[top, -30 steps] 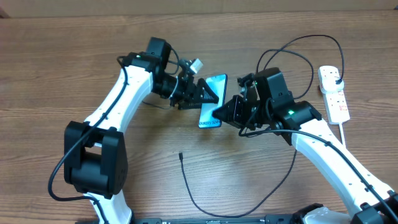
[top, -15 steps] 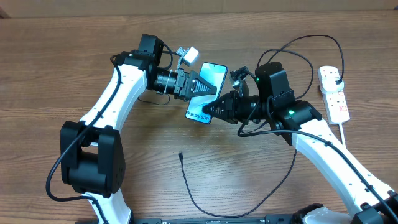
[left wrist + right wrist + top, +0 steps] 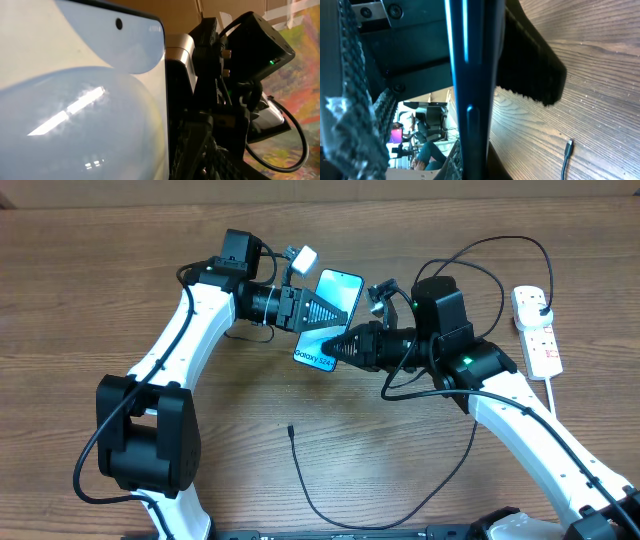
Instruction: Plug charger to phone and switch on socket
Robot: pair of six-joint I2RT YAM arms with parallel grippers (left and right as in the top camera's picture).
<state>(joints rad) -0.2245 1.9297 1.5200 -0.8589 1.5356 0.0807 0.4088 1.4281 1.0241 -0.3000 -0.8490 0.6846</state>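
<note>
Phone (image 3: pixel 341 288) light blue-and-white with black bezel, charger (image 3: pixel 290 432) black, socket (image 3: pixel 537 330) white with red marks, table (image 3: pixel 100 280) brown wood-grain

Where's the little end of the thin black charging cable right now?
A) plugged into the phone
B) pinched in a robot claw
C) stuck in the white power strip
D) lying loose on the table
D: the connector tip rests on the bare wooden table, apart from the lifted phone.
</note>
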